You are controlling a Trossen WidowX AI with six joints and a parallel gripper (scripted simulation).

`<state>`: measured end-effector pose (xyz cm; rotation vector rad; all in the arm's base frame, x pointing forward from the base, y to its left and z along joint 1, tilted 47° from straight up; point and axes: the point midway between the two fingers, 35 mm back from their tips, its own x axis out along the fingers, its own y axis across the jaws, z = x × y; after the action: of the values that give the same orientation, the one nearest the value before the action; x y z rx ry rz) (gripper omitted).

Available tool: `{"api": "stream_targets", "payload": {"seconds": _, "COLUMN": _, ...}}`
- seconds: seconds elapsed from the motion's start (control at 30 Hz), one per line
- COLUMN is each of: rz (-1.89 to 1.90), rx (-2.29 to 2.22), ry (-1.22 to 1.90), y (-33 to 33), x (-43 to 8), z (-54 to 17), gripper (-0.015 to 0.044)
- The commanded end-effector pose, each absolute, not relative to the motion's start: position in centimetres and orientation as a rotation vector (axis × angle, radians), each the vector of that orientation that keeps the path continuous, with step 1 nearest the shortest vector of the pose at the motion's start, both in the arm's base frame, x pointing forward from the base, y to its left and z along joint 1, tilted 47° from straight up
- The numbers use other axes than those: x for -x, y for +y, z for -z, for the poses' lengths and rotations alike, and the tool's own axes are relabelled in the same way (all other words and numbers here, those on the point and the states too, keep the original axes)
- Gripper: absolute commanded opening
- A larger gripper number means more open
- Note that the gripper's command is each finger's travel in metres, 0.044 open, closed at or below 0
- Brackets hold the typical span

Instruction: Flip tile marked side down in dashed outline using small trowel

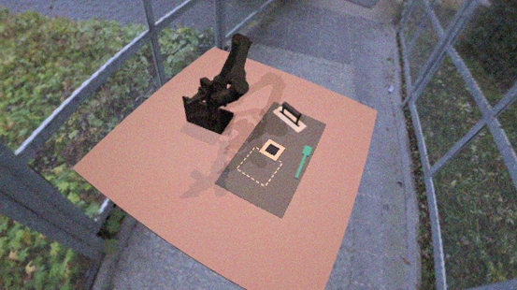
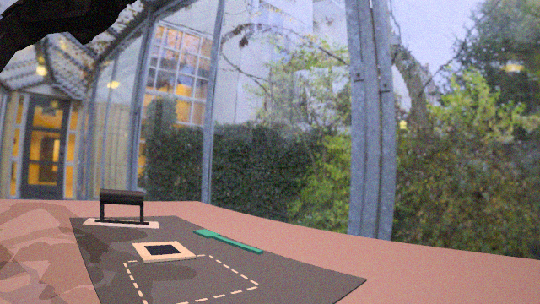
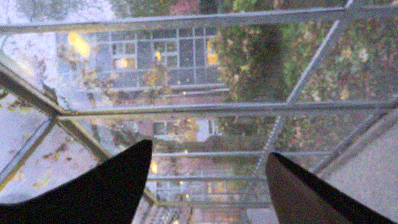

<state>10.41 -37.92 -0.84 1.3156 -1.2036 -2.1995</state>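
Observation:
The tile (image 1: 272,149) (image 2: 162,250) lies flat on the mat (image 1: 277,203) (image 2: 295,279), its dark marked square facing up. It is mostly outside the dashed outline (image 1: 264,184) (image 2: 219,296), at that outline's far edge. The likely trowel, a flat cream blade with a raised black handle (image 1: 291,110) (image 2: 121,197), rests at the mat's far end. My gripper (image 3: 210,154) is open, with nothing between its fingers. It is raised well away from the tile and trowel, on the arm's side of the table. Its fingertips are hard to make out in the top view.
A thin green tool with a square head (image 1: 307,150) (image 2: 204,232) lies along the mat's right side. The dark arm (image 1: 235,68) stands on the table (image 1: 276,269) (image 2: 422,262), left of the mat in the top view. Its shadow falls across table and mat.

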Motion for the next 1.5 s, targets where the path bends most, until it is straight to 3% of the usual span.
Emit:
{"api": "stream_targets", "payload": {"seconds": 0.0, "rz": 2.183, "rx": -1.365, "ry": -1.069, "y": -37.6, "x": -12.6, "z": 0.7, "gripper": 0.027}}
{"api": "stream_targets", "payload": {"seconds": 0.53, "rz": 2.09, "rx": -1.467, "ry": -0.674, "y": -35.4, "x": -19.3, "z": -0.3, "gripper": 0.027}}
{"api": "stream_targets", "payload": {"seconds": 1.47, "rz": 1.672, "rx": -1.499, "ry": 0.374, "y": -25.5, "x": -32.3, "z": -1.5, "gripper": 0.027}}
